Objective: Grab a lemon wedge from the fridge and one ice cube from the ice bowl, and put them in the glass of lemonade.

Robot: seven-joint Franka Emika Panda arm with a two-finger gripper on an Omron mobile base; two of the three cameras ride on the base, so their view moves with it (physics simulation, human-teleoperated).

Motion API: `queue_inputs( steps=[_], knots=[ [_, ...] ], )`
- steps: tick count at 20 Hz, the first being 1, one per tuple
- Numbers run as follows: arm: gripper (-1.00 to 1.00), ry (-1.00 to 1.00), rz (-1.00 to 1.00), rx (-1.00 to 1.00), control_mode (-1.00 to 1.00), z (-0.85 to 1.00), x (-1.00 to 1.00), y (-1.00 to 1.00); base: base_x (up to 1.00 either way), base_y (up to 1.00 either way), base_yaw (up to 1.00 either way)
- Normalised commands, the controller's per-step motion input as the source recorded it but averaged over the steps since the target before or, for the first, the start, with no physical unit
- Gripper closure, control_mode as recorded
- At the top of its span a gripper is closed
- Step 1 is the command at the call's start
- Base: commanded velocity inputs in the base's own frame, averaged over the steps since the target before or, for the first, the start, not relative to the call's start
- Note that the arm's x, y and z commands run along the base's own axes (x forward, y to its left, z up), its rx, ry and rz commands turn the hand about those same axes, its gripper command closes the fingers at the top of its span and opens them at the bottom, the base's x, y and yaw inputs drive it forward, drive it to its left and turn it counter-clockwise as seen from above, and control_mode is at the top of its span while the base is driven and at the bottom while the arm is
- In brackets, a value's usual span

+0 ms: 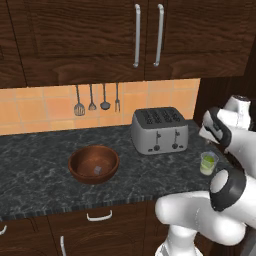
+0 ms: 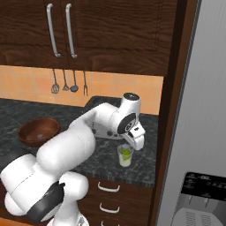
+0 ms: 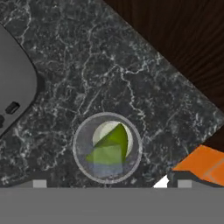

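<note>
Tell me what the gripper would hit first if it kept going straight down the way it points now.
Probably the glass of lemonade: the open gripper hangs right above it, with the lemon wedge already inside. How far above is hard to judge.

2 rear views share counter (image 1: 40, 165); hand view looks straight down.

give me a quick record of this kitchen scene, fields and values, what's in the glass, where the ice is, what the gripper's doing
glass of lemonade: upright on the dark counter, right of the toaster
lemon wedge: inside the glass
ice cube: in the ice bowl, left of the toaster
gripper: open, empty, directly above the glass
fridge: doors closed, right of the counter
task state: lemon wedge delivered, ice cube not yet moved
</note>
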Motion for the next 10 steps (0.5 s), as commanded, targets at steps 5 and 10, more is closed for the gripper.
queue_inputs(
  steps=[5,10],
  knots=[
    [-1.00,0.26,0.14,-0.05,-1.00,-0.97,0.34,-0.07,0.00,0.00,0.00],
    [-1.00,0.10,0.07,-0.04,-1.00,-0.54,0.13,-0.07,0.00,0.00,0.00]
  ],
)
